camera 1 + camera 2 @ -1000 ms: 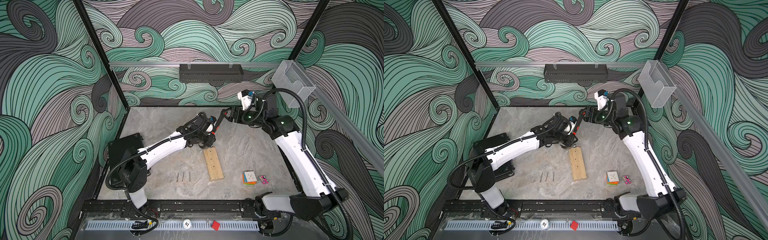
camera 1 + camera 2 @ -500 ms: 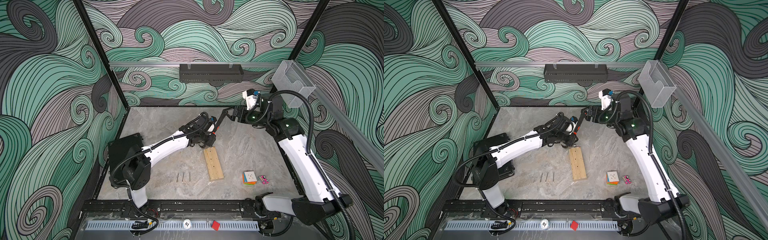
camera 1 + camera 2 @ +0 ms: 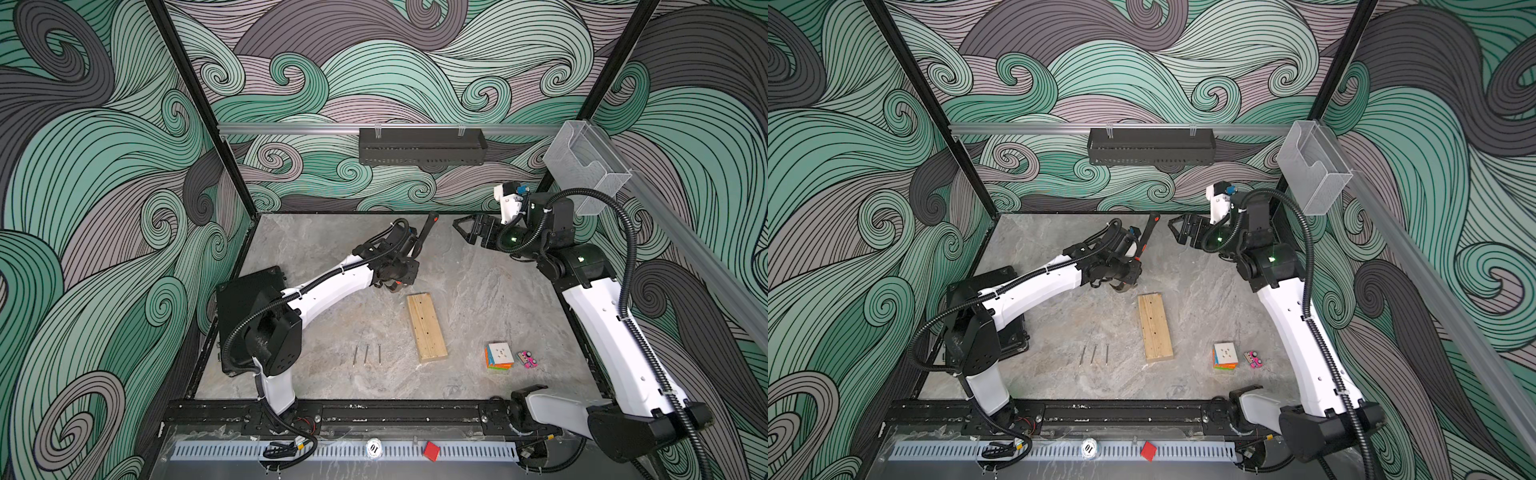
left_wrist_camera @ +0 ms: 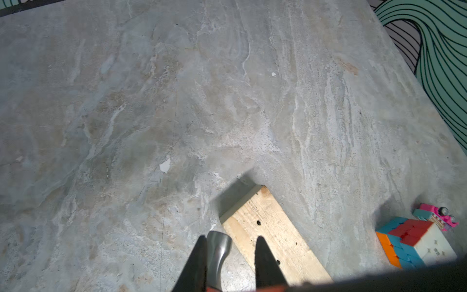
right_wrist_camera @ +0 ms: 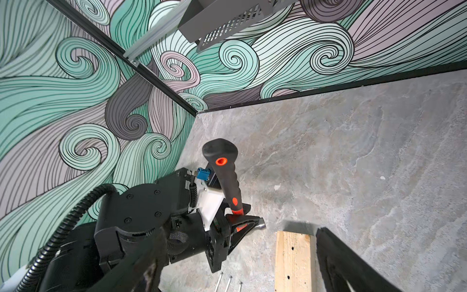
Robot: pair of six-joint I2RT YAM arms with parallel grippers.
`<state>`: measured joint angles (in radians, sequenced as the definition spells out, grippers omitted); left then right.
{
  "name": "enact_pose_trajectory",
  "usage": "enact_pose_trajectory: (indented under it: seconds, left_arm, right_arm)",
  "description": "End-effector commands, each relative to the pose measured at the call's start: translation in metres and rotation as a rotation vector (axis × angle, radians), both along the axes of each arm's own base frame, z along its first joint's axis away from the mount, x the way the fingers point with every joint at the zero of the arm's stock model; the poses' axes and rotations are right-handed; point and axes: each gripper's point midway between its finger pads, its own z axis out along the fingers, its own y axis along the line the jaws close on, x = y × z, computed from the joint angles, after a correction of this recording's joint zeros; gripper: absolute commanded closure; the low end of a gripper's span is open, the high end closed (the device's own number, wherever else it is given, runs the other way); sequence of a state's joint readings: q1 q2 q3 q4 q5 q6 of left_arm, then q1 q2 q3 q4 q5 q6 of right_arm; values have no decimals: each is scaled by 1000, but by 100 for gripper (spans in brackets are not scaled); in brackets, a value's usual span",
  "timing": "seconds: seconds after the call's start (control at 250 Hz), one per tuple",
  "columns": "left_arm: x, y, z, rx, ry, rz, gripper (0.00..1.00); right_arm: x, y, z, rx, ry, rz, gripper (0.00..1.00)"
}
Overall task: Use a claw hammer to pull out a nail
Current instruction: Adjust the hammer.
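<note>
The claw hammer stands with its black handle pointing up and back. Its grey steel head hangs low beside the far end of a wooden board. My left gripper is shut on the orange shaft just above the head. My right gripper hovers open to the right of the handle's end, touching nothing. Three loose nails lie left of the board, whose top shows small dark holes.
A colour cube and a pink toy sit right of the board. A black pad lies at the left wall. A black rack and a clear bin hang on the walls.
My right gripper has opened, let go of the hammer's handle end and drawn back a little to the right. The left arm has kept hold of the hammer and moved it a little to the left.
</note>
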<state>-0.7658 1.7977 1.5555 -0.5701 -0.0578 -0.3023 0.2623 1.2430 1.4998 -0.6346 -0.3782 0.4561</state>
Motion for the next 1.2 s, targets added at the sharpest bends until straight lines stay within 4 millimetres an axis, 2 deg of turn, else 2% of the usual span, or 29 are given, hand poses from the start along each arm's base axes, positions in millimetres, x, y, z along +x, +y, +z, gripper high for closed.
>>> enact_pose_trajectory:
  seconds: [0.0, 0.232, 0.4, 0.428, 0.663, 0.783, 0.883, 1.143, 1.195]
  left_arm:
    - [9, -2, 27, -48, -58, 36, 100]
    - [10, -7, 24, -79, -35, 61, 100]
    - [10, -11, 24, -96, -26, 59, 100]
    - [10, -12, 24, -96, -26, 59, 100]
    - [5, -18, 27, -101, -28, 47, 100]
    - [3, -21, 27, -104, -29, 40, 100]
    - [2, -24, 30, -108, -34, 35, 100]
    - [1, -26, 31, -111, -33, 31, 100]
    - [1, -27, 33, -118, -33, 31, 100]
  right_arm:
    - [14, 8, 10, 97, -32, 1, 8]
    - [32, 21, -1, 159, -26, -14, 8]
    - [37, 36, -15, 126, -2, -9, 10]
    - [40, 39, -11, 129, -22, -10, 10]
    - [51, 62, -25, 93, -14, 0, 13]
    - [59, 66, -32, 67, -9, -22, 17]
    - [65, 67, -37, 48, -5, -46, 25]
    - [67, 72, -43, -1, -2, -77, 64]
    - [68, 71, -44, -5, -2, -86, 69]
